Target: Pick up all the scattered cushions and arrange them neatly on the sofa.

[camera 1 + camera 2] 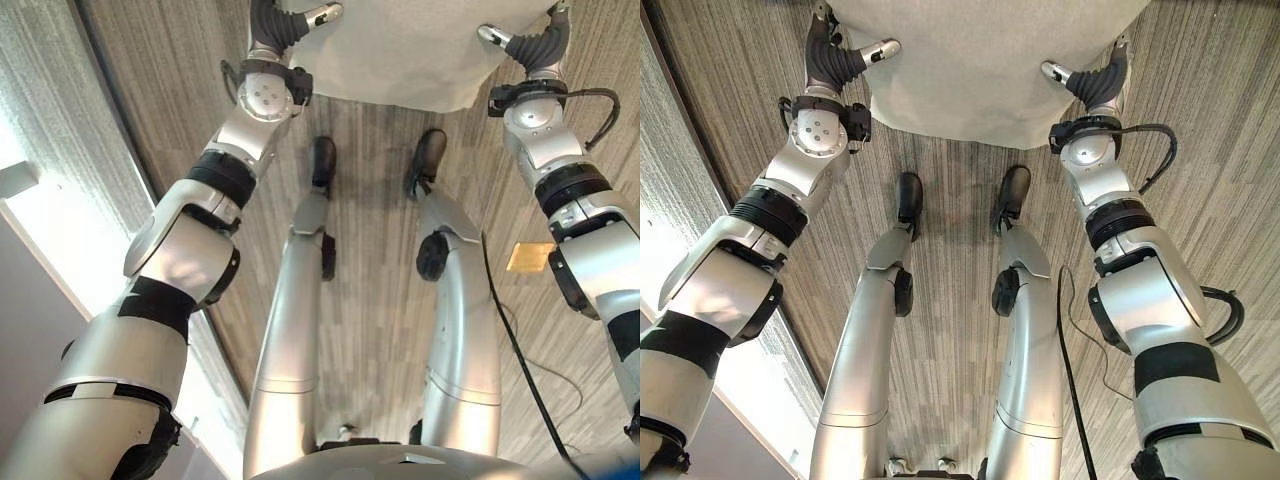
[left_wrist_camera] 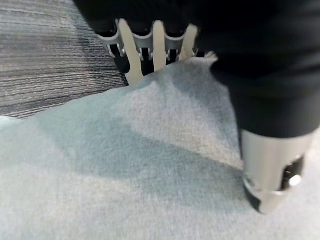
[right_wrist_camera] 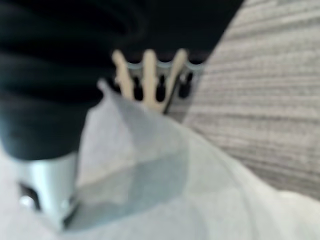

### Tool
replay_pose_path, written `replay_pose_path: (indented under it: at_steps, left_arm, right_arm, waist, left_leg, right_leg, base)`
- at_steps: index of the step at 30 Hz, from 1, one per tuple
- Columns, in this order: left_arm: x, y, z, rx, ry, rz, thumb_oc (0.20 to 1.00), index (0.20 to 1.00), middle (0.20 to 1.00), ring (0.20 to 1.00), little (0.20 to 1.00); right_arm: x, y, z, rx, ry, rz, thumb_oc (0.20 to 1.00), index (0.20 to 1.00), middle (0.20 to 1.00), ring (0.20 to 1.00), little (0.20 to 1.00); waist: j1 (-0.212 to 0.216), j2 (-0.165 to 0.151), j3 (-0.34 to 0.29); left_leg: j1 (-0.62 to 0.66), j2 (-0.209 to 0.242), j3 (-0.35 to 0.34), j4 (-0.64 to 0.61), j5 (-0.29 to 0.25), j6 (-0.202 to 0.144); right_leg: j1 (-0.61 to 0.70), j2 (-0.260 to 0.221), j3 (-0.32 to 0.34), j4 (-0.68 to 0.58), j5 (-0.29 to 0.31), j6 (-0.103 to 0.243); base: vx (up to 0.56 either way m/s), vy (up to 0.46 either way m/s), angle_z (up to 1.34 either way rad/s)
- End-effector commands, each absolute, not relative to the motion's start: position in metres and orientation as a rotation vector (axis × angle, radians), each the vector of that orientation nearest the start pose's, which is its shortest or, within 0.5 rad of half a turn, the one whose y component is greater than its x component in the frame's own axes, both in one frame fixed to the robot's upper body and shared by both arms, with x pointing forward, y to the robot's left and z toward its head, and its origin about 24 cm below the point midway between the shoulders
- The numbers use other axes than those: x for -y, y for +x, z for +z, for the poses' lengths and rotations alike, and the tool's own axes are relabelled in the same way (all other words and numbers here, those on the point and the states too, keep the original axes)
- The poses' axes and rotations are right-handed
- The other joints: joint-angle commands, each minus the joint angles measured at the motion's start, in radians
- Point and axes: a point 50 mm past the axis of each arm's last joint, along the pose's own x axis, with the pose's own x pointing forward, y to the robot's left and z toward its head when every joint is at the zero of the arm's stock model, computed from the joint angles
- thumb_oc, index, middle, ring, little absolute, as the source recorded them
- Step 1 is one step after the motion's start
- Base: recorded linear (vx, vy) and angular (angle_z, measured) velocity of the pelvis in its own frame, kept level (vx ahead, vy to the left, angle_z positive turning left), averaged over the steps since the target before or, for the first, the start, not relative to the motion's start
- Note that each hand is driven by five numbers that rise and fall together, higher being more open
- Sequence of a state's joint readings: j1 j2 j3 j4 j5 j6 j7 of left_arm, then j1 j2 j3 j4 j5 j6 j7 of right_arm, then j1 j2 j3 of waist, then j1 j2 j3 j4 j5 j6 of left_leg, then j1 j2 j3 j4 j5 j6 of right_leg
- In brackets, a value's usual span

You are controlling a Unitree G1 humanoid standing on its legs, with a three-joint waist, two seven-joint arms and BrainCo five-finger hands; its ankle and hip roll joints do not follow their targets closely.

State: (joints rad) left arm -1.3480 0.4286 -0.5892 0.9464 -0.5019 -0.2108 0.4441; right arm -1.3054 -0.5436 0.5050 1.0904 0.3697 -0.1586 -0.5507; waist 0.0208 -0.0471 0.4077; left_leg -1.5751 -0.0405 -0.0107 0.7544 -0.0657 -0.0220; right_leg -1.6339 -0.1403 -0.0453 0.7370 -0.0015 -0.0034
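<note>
above the striped floor, the left hand and right hand are open at opposite edges of the pale cushion, thumbs on top, fingers underneath, about to grip it.

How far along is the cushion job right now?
Early, by the look of it. Nothing shows as placed yet, and the sofa is not in sight. In hand: nothing yet; one pale cushion is about to be gripped at opposite edges by the left hand and right hand, thumbs on top, above the striped carpet. Left: gripping it and carrying it to the sofa.
</note>
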Motion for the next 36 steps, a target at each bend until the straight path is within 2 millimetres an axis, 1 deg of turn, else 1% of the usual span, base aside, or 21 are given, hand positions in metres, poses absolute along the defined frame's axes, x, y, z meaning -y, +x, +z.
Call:
replay_pose_path:
  at_steps: [1, 6, 7, 8, 9, 10, 11, 12, 13, 15, 16, 17, 18, 19, 22, 24, 27, 29, 33, 35, 36]
  left_arm:
    - [-0.118, 0.407, 0.295, 0.593, 0.161, 0.115, 1.0, 1.0, 1.0, 1.0, 1.0]
    - [-0.122, 0.407, 0.297, 0.595, 0.147, 0.113, 1.0, 1.0, 1.0, 1.0, 1.0]
    - [-0.121, 0.407, 0.297, 0.591, 0.14, 0.111, 1.0, 1.0, 1.0, 1.0, 1.0]
    - [-0.122, 0.407, 0.297, 0.592, 0.139, 0.111, 1.0, 1.0, 1.0, 1.0, 1.0]
    - [-0.12, 0.407, 0.298, 0.591, 0.136, 0.106, 1.0, 1.0, 1.0, 1.0, 1.0]
    - [-0.12, 0.407, 0.298, 0.591, 0.136, 0.106, 1.0, 1.0, 1.0, 1.0, 1.0]
    - [-0.116, 0.406, 0.3, 0.6, 0.139, 0.089, 1.0, 1.0, 1.0, 1.0, 1.0]
    - [-0.116, 0.406, 0.3, 0.601, 0.139, 0.09, 1.0, 1.0, 1.0, 1.0, 1.0]
    - [-0.109, 0.405, 0.304, 0.609, 0.131, 0.069, 1.0, 1.0, 1.0, 1.0, 1.0]
    - [-0.105, 0.403, 0.307, 0.625, 0.131, 0.045, 1.0, 1.0, 1.0, 1.0, 1.0]
    - [-0.105, 0.403, 0.307, 0.626, 0.131, 0.046, 1.0, 1.0, 1.0, 1.0, 1.0]
    - [-0.102, 0.402, 0.308, 0.635, 0.134, 0.027, 0.664, 0.664, 0.664, 0.664, 0.664]
    - [-0.103, 0.402, 0.308, 0.635, 0.134, 0.028, 0.2, 0.2, 0.2, 0.2, 0.2]
    - [-0.102, 0.401, 0.308, 0.636, 0.127, 0.024, 0.2, 0.2, 0.2, 0.2, 0.2]
    - [-0.102, 0.4, 0.309, 0.644, 0.088, 0.019, 0.2, 0.2, 0.2, 0.2, 0.2]
    - [-0.105, 0.398, 0.312, 0.657, 0.069, 0.017, 0.2, 0.2, 0.2, 0.2, 0.2]
    - [-0.111, 0.397, 0.314, 0.669, 0.05, 0.03, 0.2, 0.2, 0.2, 0.2, 0.2]
    - [-0.117, 0.395, 0.318, 0.694, 0.022, 0.04, 0.2, 0.2, 0.2, 0.2, 0.2]
    - [-0.12, 0.392, 0.316, 0.705, -0.01, 0.034, 0.2, 0.2, 0.2, 0.2, 0.2]
    - [-0.117, 0.39, 0.311, 0.707, -0.029, 0.019, 0.2, 0.2, 0.2, 0.2, 0.2]
    - [-0.112, 0.386, 0.31, 0.724, -0.075, -0.004, 0.2, 0.2, 0.2, 0.2, 0.2]
  right_arm:
    - [0.199, 0.411, 0.305, 0.537, -0.4, -0.443, 1.0, 1.0, 1.0, 1.0, 1.0]
    - [0.197, 0.409, 0.314, 0.567, -0.349, -0.418, 1.0, 1.0, 1.0, 1.0, 1.0]
    - [0.19, 0.409, 0.316, 0.579, -0.329, -0.39, 1.0, 1.0, 1.0, 1.0, 1.0]
    - [0.189, 0.409, 0.316, 0.579, -0.329, -0.39, 1.0, 1.0, 1.0, 1.0, 1.0]
    - [0.181, 0.409, 0.318, 0.592, -0.323, -0.366, 1.0, 1.0, 1.0, 1.0, 1.0]
    - [0.181, 0.409, 0.319, 0.593, -0.323, -0.365, 1.0, 1.0, 1.0, 1.0, 1.0]
    - [0.17, 0.409, 0.322, 0.611, -0.334, -0.334, 1.0, 1.0, 1.0, 1.0, 1.0]
    - [0.17, 0.409, 0.323, 0.612, -0.334, -0.334, 1.0, 1.0, 1.0, 1.0, 1.0]
    - [0.158, 0.409, 0.327, 0.628, -0.336, -0.302, 1.0, 1.0, 1.0, 1.0, 1.0]
    - [0.145, 0.408, 0.33, 0.643, -0.316, -0.265, 1.0, 1.0, 1.0, 1.0, 1.0]
    - [0.145, 0.408, 0.33, 0.644, -0.316, -0.264, 1.0, 1.0, 1.0, 1.0, 1.0]
    - [0.131, 0.408, 0.33, 0.651, -0.298, -0.21, 0.645, 0.645, 0.645, 0.645, 0.645]
    - [0.13, 0.408, 0.33, 0.65, -0.298, -0.209, 0.332, 0.332, 0.332, 0.332, 0.332]
    - [0.121, 0.407, 0.331, 0.656, -0.285, -0.174, 0.2, 0.2, 0.2, 0.2, 0.2]
    - [0.103, 0.405, 0.328, 0.662, -0.246, -0.104, 0.2, 0.2, 0.2, 0.2, 0.2]
    - [0.091, 0.4, 0.332, 0.696, -0.19, -0.051, 0.2, 0.2, 0.2, 0.2, 0.2]
    - [0.089, 0.397, 0.336, 0.723, -0.157, -0.039, 0.2, 0.2, 0.2, 0.2, 0.2]
    - [0.09, 0.392, 0.342, 0.758, -0.086, -0.023, 0.2, 0.2, 0.2, 0.2, 0.2]
    - [0.093, 0.388, 0.34, 0.782, -0.041, -0.015, 0.2, 0.2, 0.2, 0.2, 0.2]
    - [0.093, 0.385, 0.338, 0.794, -0.015, -0.009, 0.2, 0.2, 0.2, 0.2, 0.2]
    - [0.097, 0.382, 0.338, 0.819, 0.01, -0.016, 0.2, 0.2, 0.2, 0.2, 0.2]
  waist:
    - [-0.02, 0.077, -0.025]
    - [-0.017, 0.081, -0.009]
    - [-0.016, 0.084, -0.004]
    - [-0.016, 0.084, -0.003]
    - [-0.016, 0.086, 0.006]
    - [-0.016, 0.086, 0.007]
    - [-0.015, 0.088, 0.018]
    - [-0.016, 0.088, 0.019]
    - [-0.013, 0.094, 0.025]
    - [-0.01, 0.101, 0.039]
    - [-0.011, 0.101, 0.04]
    - [-0.008, 0.104, 0.043]
    - [-0.009, 0.104, 0.043]
    - [-0.01, 0.106, 0.044]
    - [-0.011, 0.104, 0.041]
    - [-0.013, 0.099, 0.034]
    - [-0.016, 0.093, 0.022]
    - [-0.018, 0.092, 0.002]
    - [-0.022, 0.088, -0.031]
    - [-0.027, 0.087, -0.071]
    - [-0.03, 0.086, -0.114]
  left_leg:
    - [0.005, -0.019, -0.048, -0.003, -0.052, 0.01]
    - [0.005, -0.018, -0.043, 0.022, -0.059, 0.011]
    - [0.005, -0.016, -0.047, 0.034, -0.061, 0.01]
    - [0.005, -0.016, -0.046, 0.035, -0.061, 0.01]
    - [0.005, -0.016, -0.05, 0.045, -0.061, 0.008]
    - [0.005, -0.016, -0.05, 0.046, -0.062, 0.008]
    - [0.005, -0.015, -0.053, 0.054, -0.06, 0.006]
    - [0.005, -0.015, -0.053, 0.055, -0.061, 0.006]
    - [0.005, -0.015, -0.056, 0.061, -0.061, 0.005]
    - [0.005, -0.013, -0.054, 0.077, -0.063, 0.004]
    - [0.005, -0.013, -0.054, 0.078, -0.064, 0.004]
    - [0.005, -0.011, -0.054, 0.079, -0.064, 0.004]
    - [0.005, -0.011, -0.054, 0.079, -0.065, 0.004]
    - [0.005, -0.012, -0.052, 0.082, -0.062, 0.001]
    - [0.005, -0.012, -0.051, 0.087, -0.062, 0.001]
    - [0.005, -0.014, -0.049, 0.088, -0.062, -0.001]
    - [0.005, -0.014, -0.048, 0.084, -0.061, -0.002]
    - [0.005, -0.014, -0.05, 0.077, -0.061, -0.003]
    - [0.005, -0.01, -0.049, 0.057, -0.059, -0.004]
    - [0.005, -0.005, -0.039, 0.019, -0.053, -0.004]
    - [0.007, -0.001, -0.034, -0.027, -0.043, -0.005]
  right_leg:
    - [0.064, 0.026, -0.005, 0.063, -0.108, 0.095]
    - [0.064, 0.029, -0.006, 0.079, -0.111, 0.093]
    - [0.064, 0.032, -0.006, 0.085, -0.111, 0.091]
    - [0.064, 0.032, -0.006, 0.085, -0.111, 0.091]
    - [0.064, 0.034, -0.008, 0.097, -0.111, 0.091]
    - [0.064, 0.034, -0.008, 0.098, -0.112, 0.091]
    - [0.064, 0.033, -0.008, 0.108, -0.113, 0.09]
    - [0.064, 0.033, -0.008, 0.109, -0.113, 0.09]
    - [0.064, 0.033, -0.009, 0.111, -0.112, 0.09]
    - [0.064, 0.03, -0.01, 0.122, -0.114, 0.089]
    - [0.064, 0.03, -0.01, 0.123, -0.115, 0.089]
    - [0.064, 0.031, -0.009, 0.127, -0.117, 0.089]
    - [0.064, 0.031, -0.009, 0.127, -0.117, 0.089]
    - [0.064, 0.031, -0.011, 0.129, -0.117, 0.088]
    - [0.064, 0.036, -0.012, 0.137, -0.117, 0.085]
    - [0.064, 0.041, -0.011, 0.141, -0.114, 0.083]
    - [0.064, 0.043, -0.01, 0.139, -0.114, 0.084]
    - [0.064, 0.047, -0.013, 0.133, -0.113, 0.083]
    - [0.064, 0.054, -0.018, 0.118, -0.109, 0.084]
    - [0.064, 0.055, -0.025, 0.087, -0.108, 0.084]
    - [0.065, 0.06, -0.032, 0.053, -0.109, 0.084]
  base:
    - [0.01, -0.034, 0.01]
    - [0.0, 0.0, 0.0]
    - [0.0, 0.0, 0.0]
    - [0.0, 0.0, 0.0]
    - [0.0, 0.0, 0.0]
    - [0.0, 0.0, 0.0]
    - [0.01, -0.011, -0.03]
    - [0.0, 0.0, 0.0]
    - [0.0, 0.0, 0.0]
    - [0.0, 0.0, 0.0]
    - [0.0, 0.0, 0.0]
    - [0.0, 0.0, 0.0]
    - [0.0, 0.0, 0.0]
    - [0.0, 0.0, 0.0]
    - [0.0, 0.0, 0.0]
    - [0.0, 0.0, 0.0]
    - [0.0, 0.0, 0.0]
    - [0.0, 0.0, 0.0]
    - [0.0, 0.0, 0.0]
    - [-0.01, 0.007, -0.02]
    - [-0.04, 0.005, -0.02]
